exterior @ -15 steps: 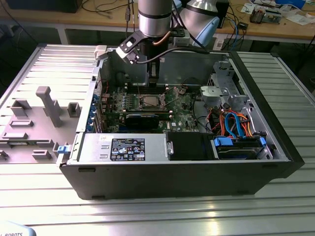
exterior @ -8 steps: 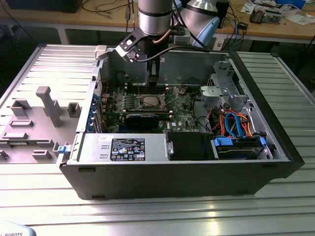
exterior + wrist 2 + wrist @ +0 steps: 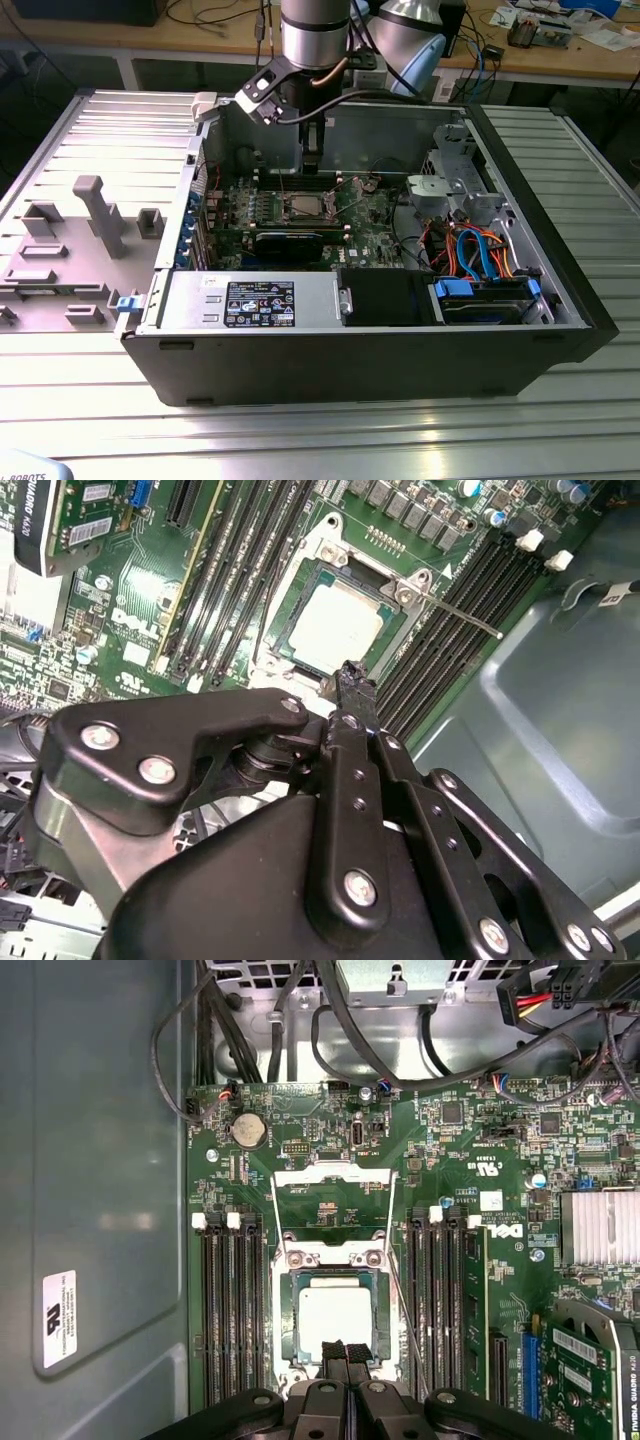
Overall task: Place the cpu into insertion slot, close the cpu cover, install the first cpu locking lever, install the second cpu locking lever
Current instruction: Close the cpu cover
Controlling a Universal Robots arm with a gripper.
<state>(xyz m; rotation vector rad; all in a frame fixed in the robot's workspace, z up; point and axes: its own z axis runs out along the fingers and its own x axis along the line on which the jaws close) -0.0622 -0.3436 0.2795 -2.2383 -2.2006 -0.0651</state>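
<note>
While the jaws are clenched empty, the dull silver cpu [image 3: 335,1318] lies flat in the insertion slot [image 3: 330,1256].

1. The case [image 3: 350,360] is set on the table [image 3: 300,440]; a fixture tray [image 3: 100,265] is laid beside it, at the exterior view's left.
2. The motherboard [image 3: 460,1160] is mounted inside the case.
3. The cpu [image 3: 335,1322] is seated in the insertion slot [image 3: 288,1305], mid-motherboard.
4. The cpu cover [image 3: 335,1173] is laid open beyond the slot's edge nearest the coin cell [image 3: 248,1130].
5. The memory slots [image 3: 228,1310] are ranged along both flanks of the slot.
6. The gripper [image 3: 347,1350] is positioned over the slot's middle.
</note>
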